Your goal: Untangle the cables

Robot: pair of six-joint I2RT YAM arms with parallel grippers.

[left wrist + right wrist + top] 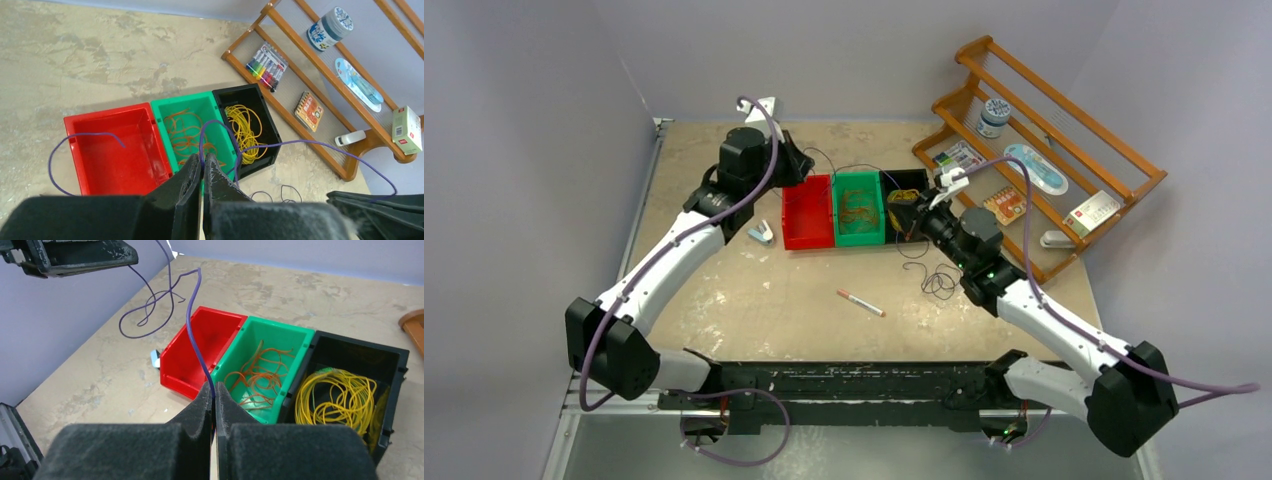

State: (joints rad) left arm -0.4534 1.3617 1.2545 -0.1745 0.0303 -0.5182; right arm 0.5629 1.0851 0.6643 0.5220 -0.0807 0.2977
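Observation:
A thin purple cable (320,144) runs through the air between both grippers above three bins. My left gripper (204,161) is shut on the cable near one end, and the free end curls over the red bin (107,165). My right gripper (214,392) is shut on the same cable (192,335) over the black bin. More dark loops of cable (939,283) lie on the table below the right gripper (916,215). Orange cables (260,375) lie in the green bin, and yellow cables (340,390) lie in the black bin (360,340). The left gripper (799,165) hangs behind the red bin.
A wooden rack (1064,130) with markers, a jar and small packs leans at the back right. A red and white pen (861,303) lies mid-table. A small white and blue object (762,233) sits left of the red bin. Walls close the left and back sides.

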